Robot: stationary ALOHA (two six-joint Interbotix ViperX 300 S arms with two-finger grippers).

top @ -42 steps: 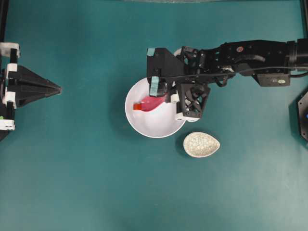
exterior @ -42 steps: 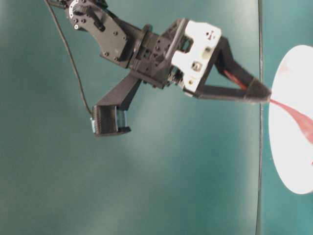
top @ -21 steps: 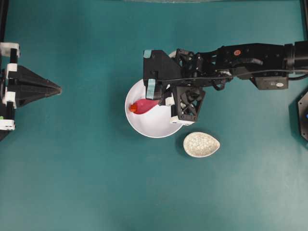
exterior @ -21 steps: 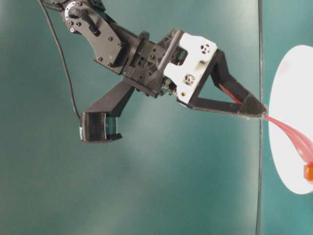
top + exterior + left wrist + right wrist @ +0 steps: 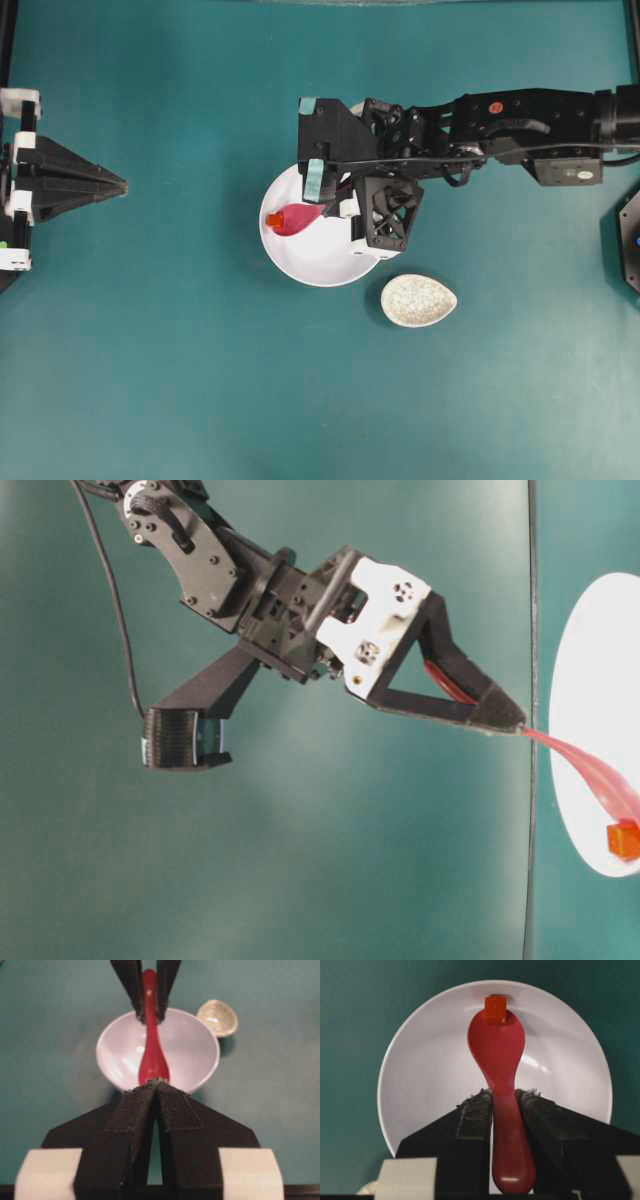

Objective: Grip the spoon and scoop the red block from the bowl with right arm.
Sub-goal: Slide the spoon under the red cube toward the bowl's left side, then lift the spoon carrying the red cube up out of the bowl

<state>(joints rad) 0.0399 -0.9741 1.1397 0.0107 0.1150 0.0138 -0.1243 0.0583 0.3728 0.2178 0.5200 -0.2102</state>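
My right gripper (image 5: pixel 503 1094) is shut on the handle of the magenta spoon (image 5: pixel 496 1045) and holds it over the white bowl (image 5: pixel 430 1070), scoop angled down. The small red block (image 5: pixel 495 1009) sits at the very tip of the scoop, close to the bowl's wall. From overhead, the spoon (image 5: pixel 298 217) points left from the right gripper (image 5: pixel 335 205), with the block (image 5: pixel 273 219) near the left rim of the bowl (image 5: pixel 320 260). I cannot tell whether the block rests on the spoon's lip. The left gripper (image 5: pixel 122 185) is shut and empty at the far left.
A small speckled beige dish (image 5: pixel 418 300) lies on the teal table just right of and below the bowl. The right arm's camera bracket (image 5: pixel 388 212) overhangs the bowl's right rim. A black mount (image 5: pixel 630 235) sits at the table's right edge.
The right gripper has moved left and raised the spoon a little. The block has travelled at the scoop's tip toward the bowl's left wall. The left arm has stayed still.
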